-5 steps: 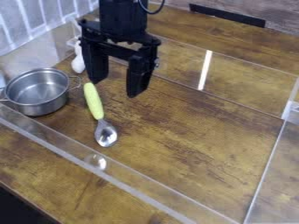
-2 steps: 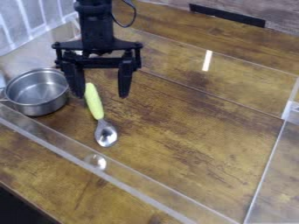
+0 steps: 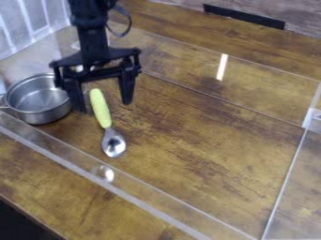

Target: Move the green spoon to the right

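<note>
Wooden tabletop w/ clear acrylic walls. Gripper (image 3: 96,92) fingers spread wide, nothing held, straddling the yellow-green handle of the green spoon (image 3: 104,119), just above it. Spoon lies flat beside the steel pot (image 3: 38,97), left side. 0 progress so far: grab, lift, carry right all remain.

Robot arm (image 3: 88,23): black throughout, slim vertical wrist column, dark cable looping beside upper part. Gripper (image 3: 96,92): black, wide crossbar body, two long flat fingers (image 3: 126,89) tapering toward tips.
</note>
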You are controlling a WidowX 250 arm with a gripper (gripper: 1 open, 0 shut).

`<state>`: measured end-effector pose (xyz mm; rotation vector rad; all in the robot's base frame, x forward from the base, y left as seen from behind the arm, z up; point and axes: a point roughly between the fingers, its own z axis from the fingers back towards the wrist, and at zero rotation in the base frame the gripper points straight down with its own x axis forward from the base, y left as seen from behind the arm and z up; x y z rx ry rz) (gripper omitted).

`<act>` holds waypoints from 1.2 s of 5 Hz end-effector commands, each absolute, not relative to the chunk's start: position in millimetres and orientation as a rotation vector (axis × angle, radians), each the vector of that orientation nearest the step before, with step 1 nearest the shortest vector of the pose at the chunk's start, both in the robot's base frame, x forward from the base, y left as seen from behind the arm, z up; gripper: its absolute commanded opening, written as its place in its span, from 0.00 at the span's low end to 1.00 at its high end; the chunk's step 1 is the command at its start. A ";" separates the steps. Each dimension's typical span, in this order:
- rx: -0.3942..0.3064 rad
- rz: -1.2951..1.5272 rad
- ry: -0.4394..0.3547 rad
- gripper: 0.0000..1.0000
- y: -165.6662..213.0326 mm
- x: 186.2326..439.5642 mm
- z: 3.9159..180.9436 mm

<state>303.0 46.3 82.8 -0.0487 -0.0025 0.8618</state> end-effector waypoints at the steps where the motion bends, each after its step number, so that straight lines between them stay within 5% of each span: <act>1: -0.082 0.938 -0.050 1.00 56.2 297.8 78.5; 4: -0.197 1.152 -0.060 1.00 81.3 327.3 47.2; 6: -0.239 1.153 -0.055 1.00 110.5 345.7 43.5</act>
